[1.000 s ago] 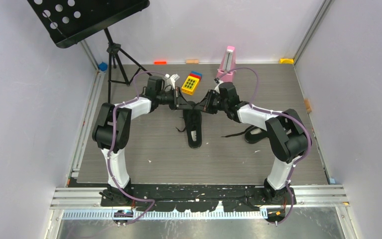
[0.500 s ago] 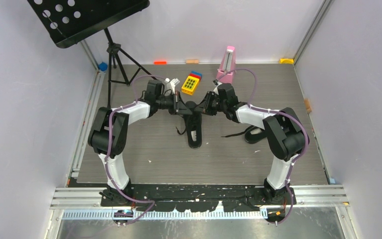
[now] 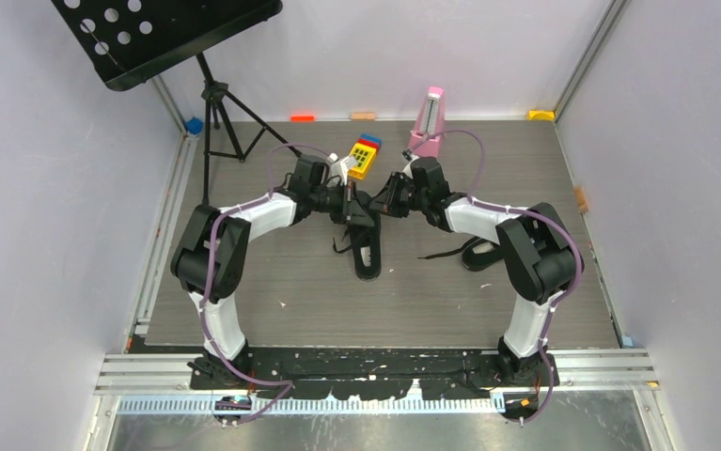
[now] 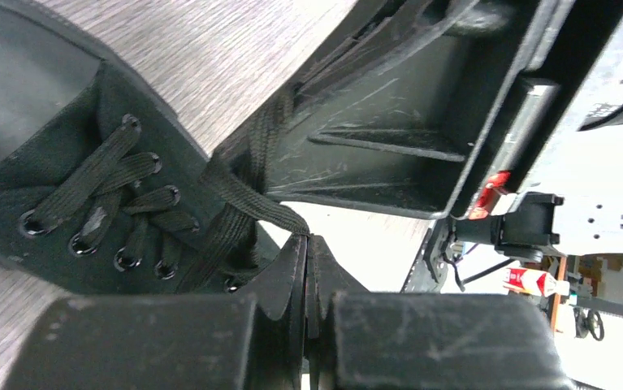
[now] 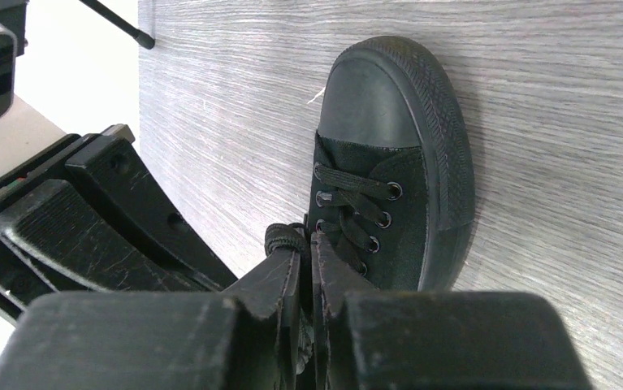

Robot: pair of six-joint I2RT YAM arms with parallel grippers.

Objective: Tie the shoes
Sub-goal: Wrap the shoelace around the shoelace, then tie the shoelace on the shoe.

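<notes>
One black shoe (image 3: 367, 246) lies mid-table, toe pointing away from the arm bases. The other shoe (image 3: 479, 252) lies to its right, partly hidden behind my right arm, a loose lace trailing left of it. Both grippers meet over the first shoe's laced upper. In the left wrist view, my left gripper (image 4: 308, 237) is shut on a flat black lace (image 4: 239, 199) that runs up from the eyelets of the shoe (image 4: 40, 175). In the right wrist view, my right gripper (image 5: 306, 236) is shut on a bunched lace (image 5: 285, 237) beside the shoe (image 5: 409, 154). From above, my left gripper (image 3: 354, 205) and right gripper (image 3: 382, 202) nearly touch.
A black music stand (image 3: 213, 103) stands at the back left. A yellow toy block (image 3: 363, 157) and a pink metronome (image 3: 428, 120) sit just behind the grippers. Small coloured blocks lie along the back wall. Purple walls close in both sides.
My left gripper has moved right, closing in on the right gripper above the shoe. The right arm has barely moved. The shoes lie where they were.
</notes>
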